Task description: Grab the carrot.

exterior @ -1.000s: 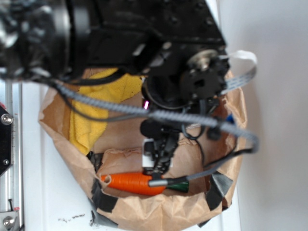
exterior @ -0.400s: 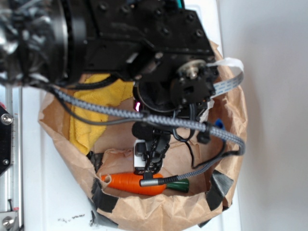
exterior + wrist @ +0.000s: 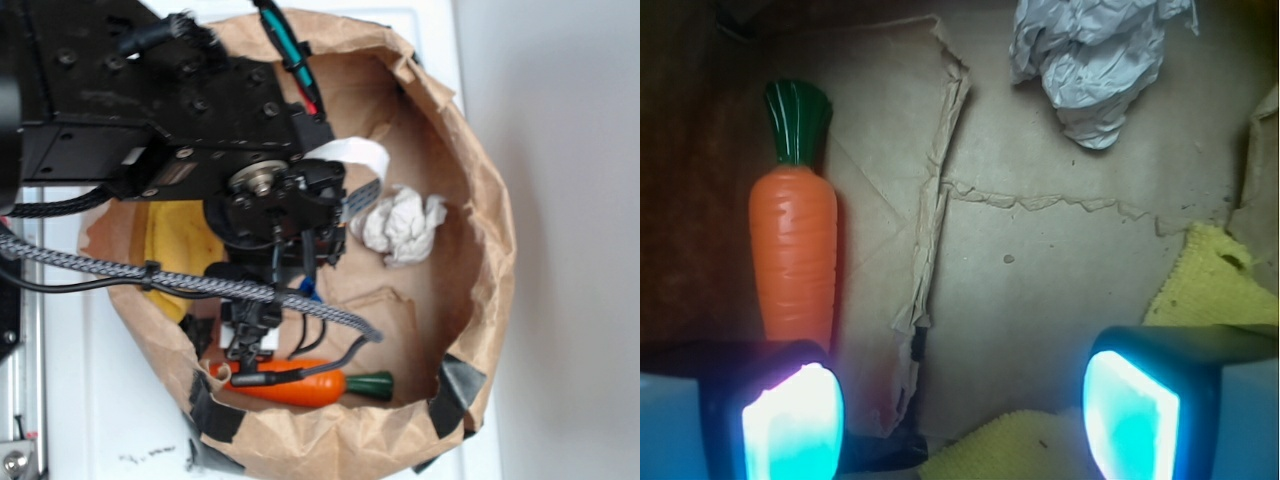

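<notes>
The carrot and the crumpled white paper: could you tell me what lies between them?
Only bare brown bag paper, with a raised torn fold running beside the carrot; the wrist view shows nothing else before the crumpled white paper.

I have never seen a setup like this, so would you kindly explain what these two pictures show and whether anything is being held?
The black machine is a robot arm reaching into a brown paper bag, seen from above in the exterior view. The other picture comes from a camera on the arm's wrist, looking past its tool, whose two glowing fingers stand apart and hold nothing. On the bag's floor lie an orange toy carrot, in line with the left finger rather than the gap, a crumpled white paper and a yellow cloth.
</notes>
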`<action>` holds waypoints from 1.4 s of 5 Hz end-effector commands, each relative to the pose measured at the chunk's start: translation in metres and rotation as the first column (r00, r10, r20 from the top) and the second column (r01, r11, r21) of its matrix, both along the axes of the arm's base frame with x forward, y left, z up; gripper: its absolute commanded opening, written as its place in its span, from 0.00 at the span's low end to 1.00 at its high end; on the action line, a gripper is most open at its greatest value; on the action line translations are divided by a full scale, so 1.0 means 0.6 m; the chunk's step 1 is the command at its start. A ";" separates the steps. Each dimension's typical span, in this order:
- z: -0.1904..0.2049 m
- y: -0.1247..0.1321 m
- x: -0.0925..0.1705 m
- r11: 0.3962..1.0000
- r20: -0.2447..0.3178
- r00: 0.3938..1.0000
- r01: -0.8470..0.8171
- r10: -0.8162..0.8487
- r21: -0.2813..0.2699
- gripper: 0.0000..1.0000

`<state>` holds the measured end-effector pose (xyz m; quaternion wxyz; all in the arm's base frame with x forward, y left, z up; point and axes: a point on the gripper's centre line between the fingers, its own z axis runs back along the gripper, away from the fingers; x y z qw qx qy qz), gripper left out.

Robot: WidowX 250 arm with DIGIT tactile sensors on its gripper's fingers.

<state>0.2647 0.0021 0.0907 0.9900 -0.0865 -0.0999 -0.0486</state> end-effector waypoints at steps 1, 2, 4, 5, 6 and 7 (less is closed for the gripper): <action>0.004 -0.048 0.006 0.999 0.041 0.998 0.046 -0.045 -0.018 1.00; 0.002 -0.078 0.016 0.997 0.032 0.998 0.057 -0.055 -0.061 1.00; -0.021 -0.100 0.052 0.985 -0.023 0.999 0.042 -0.046 -0.169 1.00; -0.057 -0.112 0.068 0.986 -0.048 0.998 0.042 -0.051 -0.158 1.00; -0.083 -0.119 0.053 0.992 -0.080 0.995 0.053 -0.062 -0.113 1.00; -0.083 -0.117 0.051 0.993 -0.096 0.994 0.034 -0.044 -0.110 0.74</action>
